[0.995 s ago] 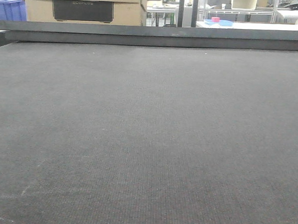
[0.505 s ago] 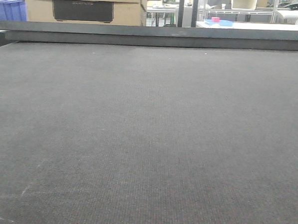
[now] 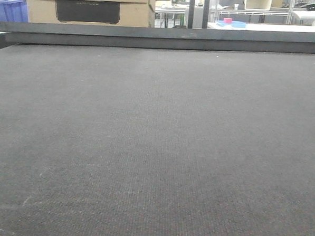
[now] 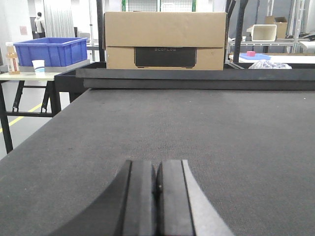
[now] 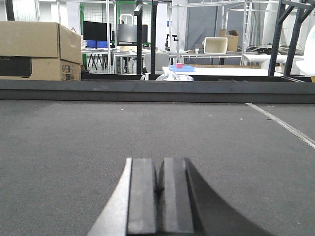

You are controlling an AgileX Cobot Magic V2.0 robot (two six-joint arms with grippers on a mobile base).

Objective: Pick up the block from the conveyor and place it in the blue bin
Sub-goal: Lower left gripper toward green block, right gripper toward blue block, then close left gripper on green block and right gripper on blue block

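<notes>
Jaws of left gripper (image 4: 157, 196) clenched, pads touching, nothing between; right gripper (image 5: 158, 196) same. Both sit bottom centre of wrist views, low over conveyor (image 3: 156, 149). Left wrist view shows whole blue bin (image 4: 50, 50) upper left, on side table (image 4: 29, 76); front view catches only bin corner. Cardboard box (image 4: 166, 34) behind rail (image 4: 197, 73).

Bright, even indoor light; conveyor (image 3: 156, 149) weave grainy, soft nearby; distance possibly overexposed.

Industrial workshop, conveyor (image 3: 156, 149), steel racking (image 5: 153, 39), cardboard box (image 4: 166, 29)
</notes>
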